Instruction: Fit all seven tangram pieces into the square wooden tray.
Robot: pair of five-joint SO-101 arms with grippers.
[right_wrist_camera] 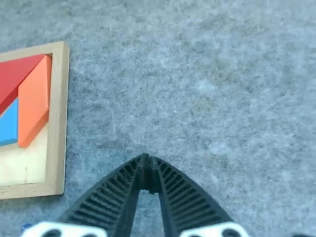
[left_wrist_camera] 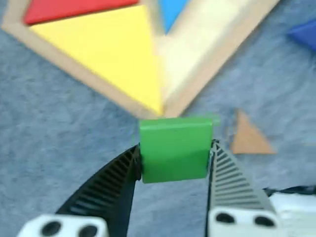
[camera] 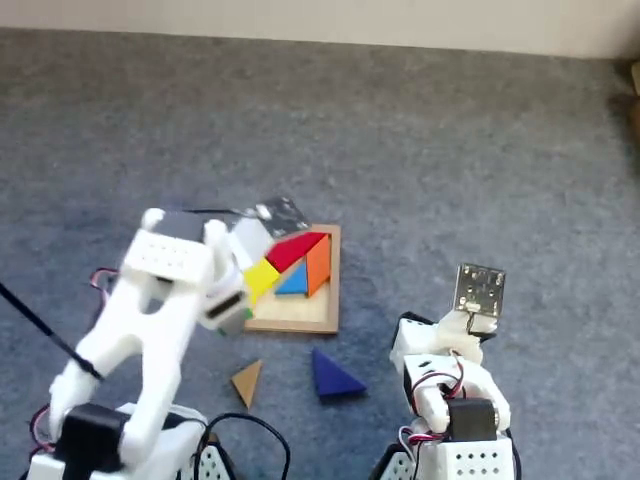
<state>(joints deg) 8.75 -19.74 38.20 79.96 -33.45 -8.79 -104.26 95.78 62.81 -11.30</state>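
Left tool (left_wrist_camera: 174,159): we see it clamped on a green piece (left_wrist_camera: 175,143), one ribbed finger (left_wrist_camera: 118,182) against each side. The piece sits just outside a corner of the wooden tray (left_wrist_camera: 222,59), over the grey counter (camera: 450,150); we cannot tell whether it touches the counter.

Tray (camera: 296,313): it lies near the middle of the counter. We count four pieces inside it: a yellow triangle (camera: 260,277) at the corner nearest the green piece, a red piece (camera: 293,250) beside it, an orange piece (camera: 318,265) along the rim that faces the right arm, and a light blue piece (camera: 293,283) between them. Part of the tray floor shows bare wood.

Loose pieces: a tan triangle (camera: 247,380) and a dark blue triangle (camera: 335,375) lie on the counter just in front of the tray, apart from each other.

Right tool (right_wrist_camera: 148,173): we see its fingers pressed together, holding nothing, over bare counter beside the tray's rim (right_wrist_camera: 59,123).
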